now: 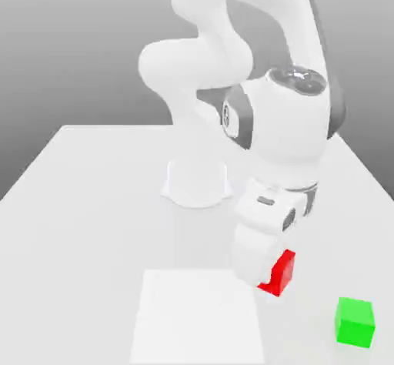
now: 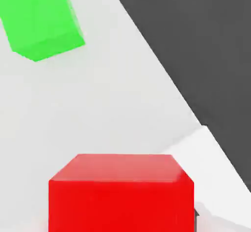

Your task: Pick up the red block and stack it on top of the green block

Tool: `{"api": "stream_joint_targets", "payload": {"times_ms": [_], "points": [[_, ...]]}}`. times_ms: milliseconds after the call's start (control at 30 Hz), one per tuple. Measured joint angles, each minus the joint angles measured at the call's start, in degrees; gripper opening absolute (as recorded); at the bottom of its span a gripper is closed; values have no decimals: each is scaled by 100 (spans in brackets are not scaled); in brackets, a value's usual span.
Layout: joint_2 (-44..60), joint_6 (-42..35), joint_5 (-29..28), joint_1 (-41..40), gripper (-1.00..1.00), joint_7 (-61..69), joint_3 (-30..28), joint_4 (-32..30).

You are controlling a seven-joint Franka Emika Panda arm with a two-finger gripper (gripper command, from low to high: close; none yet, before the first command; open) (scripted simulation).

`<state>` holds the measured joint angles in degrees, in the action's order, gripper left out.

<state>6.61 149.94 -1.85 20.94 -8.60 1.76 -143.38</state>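
The red block is held in my gripper above the white table, toward the front on the exterior view's right. My gripper hides the block's left part. In the hand view the red block looms very close. The green block stands alone on the table, a short way to the exterior view's right of the red one and nearer the front edge. It is apart from the red block and from my gripper, and it also appears in the hand view.
The arm's round white base stands behind the blocks at mid table. A paler rectangular patch lies flat on the table left of the red block. In the hand view the table's edge runs diagonally against dark floor.
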Motion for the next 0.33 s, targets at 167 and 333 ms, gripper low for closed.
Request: {"api": "stream_joint_targets", "payload": {"times_ms": [167,333], "points": [[746,119,-51,406,-100,-326,291,617],[1130,464,-122,444,100,-387,264,655]]}}
